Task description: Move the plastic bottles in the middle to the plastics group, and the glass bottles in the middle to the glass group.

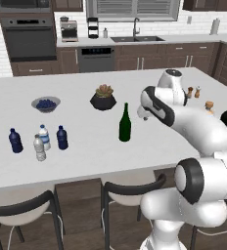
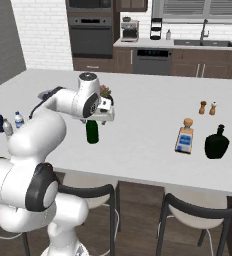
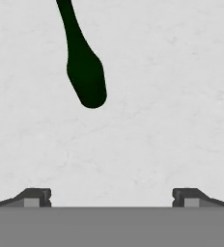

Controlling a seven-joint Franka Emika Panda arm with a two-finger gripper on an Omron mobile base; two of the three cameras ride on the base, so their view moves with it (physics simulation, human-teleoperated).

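**Green bottle standing mid-counter, claw spread and empty above it**

Standing upright near the middle of the white island counter (image 1: pixel 86 161) is the tall dark green glass bottle (image 1: pixel 124 124), untouched and apart from every other item. The gripper (image 3: pixel 111 195) hangs above the counter just right of that bottle; in the hand view its two finger tips sit wide apart at the bottom edge with bare counter between them, so the claw is released and grasps nothing. The same view shows the green bottle ahead of the tips and off to the left.

At the left end of the counter four small bottles are gathered: a dark blue bottle (image 1: pixel 15 140) farthest left, a second dark blue bottle (image 1: pixel 62 137) on the right of the cluster, a clear bottle with a blue label (image 1: pixel 44 137) between them, and a clear greyish bottle with a white cap (image 1: pixel 39 148) nearest the front edge.

At the right end stand the squarish clear bottle with a tan stopper (image 2: pixel 185 136) and, just right of it, the squat black bottle (image 2: pixel 217 143). They are close together but not touching.

Farther back lie a bowl of dark berries (image 1: pixel 46 104), a potted succulent (image 1: pixel 103 97), and two small shakers (image 2: pixel 207 107).
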